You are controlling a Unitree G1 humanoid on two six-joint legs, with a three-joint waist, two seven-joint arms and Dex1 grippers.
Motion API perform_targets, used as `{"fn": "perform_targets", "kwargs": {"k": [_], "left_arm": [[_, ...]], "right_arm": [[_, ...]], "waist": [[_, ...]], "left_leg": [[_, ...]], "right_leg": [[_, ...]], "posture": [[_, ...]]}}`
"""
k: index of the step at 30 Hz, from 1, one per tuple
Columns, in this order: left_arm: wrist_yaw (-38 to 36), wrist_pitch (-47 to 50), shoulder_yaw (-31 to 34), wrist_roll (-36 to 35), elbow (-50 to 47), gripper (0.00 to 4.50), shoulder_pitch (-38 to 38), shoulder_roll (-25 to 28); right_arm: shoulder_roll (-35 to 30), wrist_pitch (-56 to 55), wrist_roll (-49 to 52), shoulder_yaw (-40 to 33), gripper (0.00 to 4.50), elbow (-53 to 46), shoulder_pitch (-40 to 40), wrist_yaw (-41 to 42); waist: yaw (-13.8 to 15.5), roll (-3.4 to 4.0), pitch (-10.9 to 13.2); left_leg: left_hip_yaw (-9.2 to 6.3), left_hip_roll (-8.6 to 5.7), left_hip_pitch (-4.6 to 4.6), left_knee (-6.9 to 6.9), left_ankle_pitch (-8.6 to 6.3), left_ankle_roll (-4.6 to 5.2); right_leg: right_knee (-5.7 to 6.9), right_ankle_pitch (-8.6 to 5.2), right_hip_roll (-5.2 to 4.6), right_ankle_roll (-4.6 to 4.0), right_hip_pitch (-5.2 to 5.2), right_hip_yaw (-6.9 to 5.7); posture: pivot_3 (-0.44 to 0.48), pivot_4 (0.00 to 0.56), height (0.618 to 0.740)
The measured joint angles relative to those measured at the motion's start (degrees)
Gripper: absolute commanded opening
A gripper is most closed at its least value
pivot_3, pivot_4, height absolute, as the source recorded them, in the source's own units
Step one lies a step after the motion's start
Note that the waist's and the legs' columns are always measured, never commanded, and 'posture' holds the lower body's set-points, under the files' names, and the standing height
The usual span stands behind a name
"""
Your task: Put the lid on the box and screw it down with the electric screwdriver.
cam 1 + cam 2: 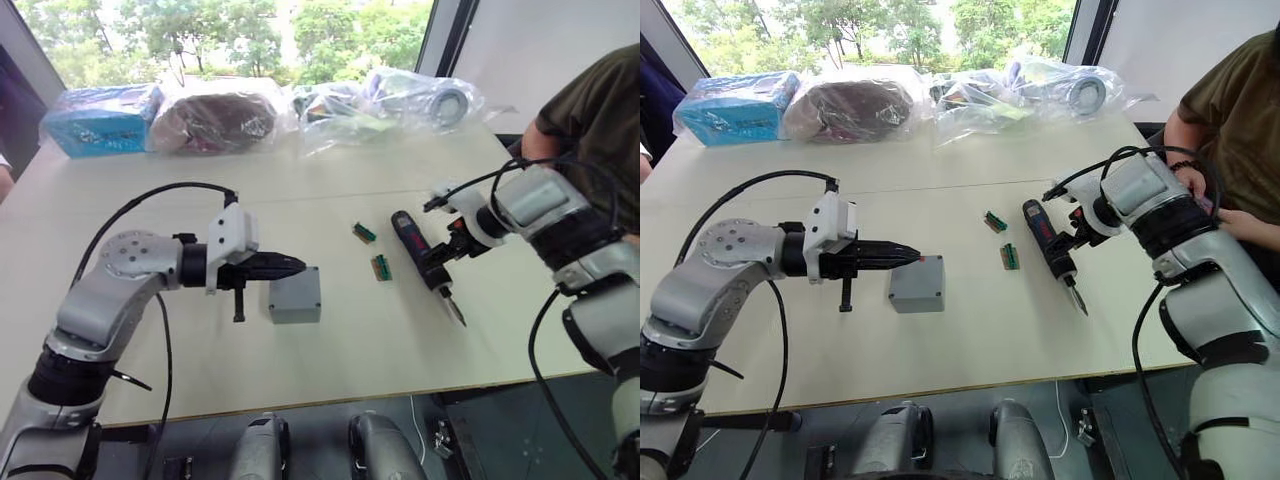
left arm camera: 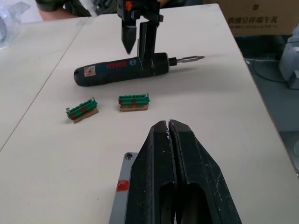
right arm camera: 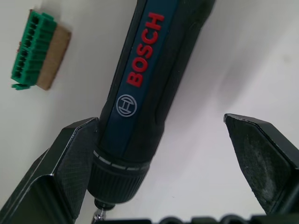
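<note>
From the left eye view, the box (image 1: 295, 295) sits on the pale counter (image 1: 330, 200) near its front edge, a closed grey block; whether the lid is already on it cannot be told. The left claw (image 1: 295, 266) hovers just above the box's rear edge, its two black fingers pressed together into a point. To the right, the electric screwdriver (image 1: 420, 255) lies flat on the counter, bit end toward the front edge, with the right claw (image 1: 447, 262) down around its front end. Two small green blocks (image 1: 372, 250) lie between the box and the screwdriver. Plastic-wrapped bags (image 1: 300, 110) line the far edge, and a person's arm (image 1: 585, 110) shows at the right.

In the left wrist view, the closed fingers (image 2: 170, 172) of the left claw hang over the box's top face, whose corner carries a screw hole and a red mark (image 2: 122, 185).

In the right wrist view, the right claw's fingers (image 3: 261, 154) are spread wide. One finger touches the screwdriver's dark body beside the chuck; the other stands well apart from it.
</note>
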Motion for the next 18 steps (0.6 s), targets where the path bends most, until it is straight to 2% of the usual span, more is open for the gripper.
{"fn": "perform_targets", "kwargs": {"k": [4,9,10,11,14,15,16,18], "left_arm": [[1.18,-0.8,-0.15,1.16,-0.05,0.0,1.34,-0.45],[2.37,-1.61,-0.21,2.45,-0.73,0.0,3.22,-0.51],[2.65,-1.61,-0.21,2.46,-0.96,0.0,3.26,-0.61],[3.1,-1.7,-0.2,2.47,-1.1,0.0,3.26,-0.84],[3.42,-2.03,-0.2,2.61,-1.11,0.0,3.25,-0.98],[3.42,-2.1,-0.2,2.68,-1.11,0.0,3.25,-0.98],[3.41,-2.17,-0.21,2.74,-1.1,0.0,3.25,-0.98],[3.35,-2.29,-0.21,2.93,-1.01,0.0,3.24,-0.97]], "right_arm": [[2.78,-3.18,-2.72,1.34,4.47,4.84,-0.43,2.31],[4.22,-4.93,-6.63,2.08,4.47,6.42,-0.67,4.46],[4.61,-4.84,-7.35,2.07,4.0,6.49,-0.67,4.68],[5.21,-4.7,-8.23,2.02,3.86,6.84,-0.7,4.47],[6.74,-3.6,-10.12,1.4,2.99,8.14,-1.17,3.03],[7.02,-3.24,-10.46,1.03,2.52,8.54,-1.26,2.82],[7.09,-2.71,-10.68,0.52,2.25,8.66,-1.28,2.62],[7.47,-1.7,-10.91,-0.43,2.0,8.74,-1.26,2.11]], "waist": [[0.0,0.0,0.0],[-0.02,-0.05,-0.04],[-0.01,-0.05,-0.04],[-0.02,-0.07,-0.05],[-0.12,-0.07,-0.05],[-0.12,-0.07,-0.06],[-0.11,-0.07,-0.06],[-0.14,-0.07,-0.06]], "left_leg": [[0.0,-0.01,0.0,0.01,0.0,0.0],[-0.01,-0.01,0.1,0.02,0.0,0.0],[-0.01,-0.01,0.13,0.02,0.0,0.0],[-0.01,-0.01,0.21,0.02,0.0,0.0],[-0.02,0.0,0.24,0.0,0.0,0.0],[-0.02,0.0,0.25,-0.01,0.0,-0.01],[-0.02,0.0,0.25,-0.01,0.0,0.0],[-0.01,0.0,0.25,-0.01,0.0,-0.01]], "right_leg": [[0.0,0.0,-0.01,0.0,0.01,-0.01],[0.0,0.0,-0.02,0.0,0.15,-0.04],[0.0,0.0,-0.02,0.0,0.17,-0.04],[-0.01,0.0,-0.02,0.0,0.23,-0.04],[0.0,0.0,0.0,-0.01,0.24,-0.04],[0.0,0.0,0.0,-0.01,0.24,-0.04],[0.0,0.0,0.0,-0.01,0.24,-0.04],[0.0,0.0,0.0,-0.01,0.24,-0.04]], "posture": [[0.0,0.15,0.74],[0.0,0.15,0.74],[0.0,0.15,0.74],[0.0,0.15,0.74],[0.0,0.15,0.74],[0.0,0.15,0.74],[0.0,0.15,0.74],[0.0,0.15,0.74]]}}
